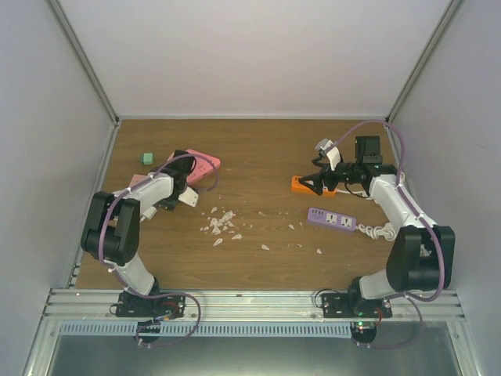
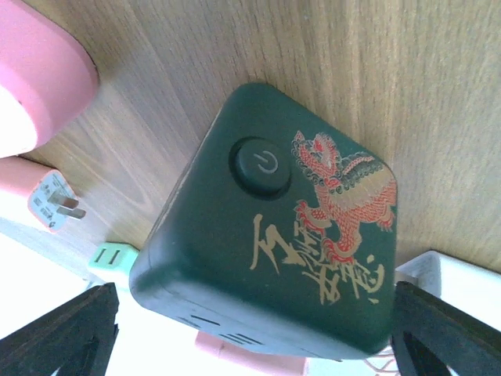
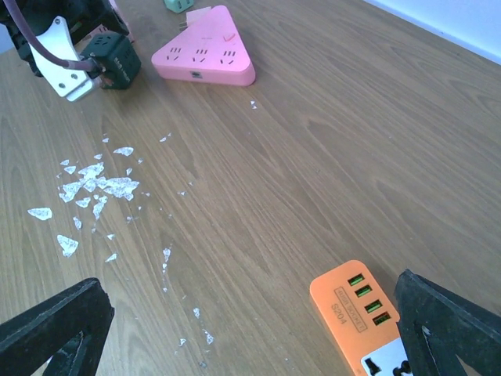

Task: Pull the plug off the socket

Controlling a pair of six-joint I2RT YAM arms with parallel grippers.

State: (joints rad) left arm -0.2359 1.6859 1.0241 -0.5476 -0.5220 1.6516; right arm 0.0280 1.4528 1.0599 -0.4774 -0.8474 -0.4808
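The orange socket block (image 3: pixel 352 309) lies on the wood table at the lower right of the right wrist view, with green USB ports and a white outlet face cut off by the frame edge. It also shows in the top view (image 1: pixel 300 185). My right gripper (image 3: pixel 250 341) is open, well above the table, and its right finger (image 3: pixel 446 329) is beside the block. In the top view my right gripper (image 1: pixel 315 185) covers the block's right end. A plug shows clearly in the left wrist view. My left gripper (image 2: pixel 254 345) is open around a dark green cube (image 2: pixel 274 227) at the far left.
A purple power strip (image 1: pixel 332 218) with a coiled white cord (image 1: pixel 381 230) lies near the right arm. A pink triangular strip (image 1: pixel 200 166), a mint cube (image 1: pixel 147 158) and white flakes (image 1: pixel 221 223) lie left and centre. Walls enclose the table.
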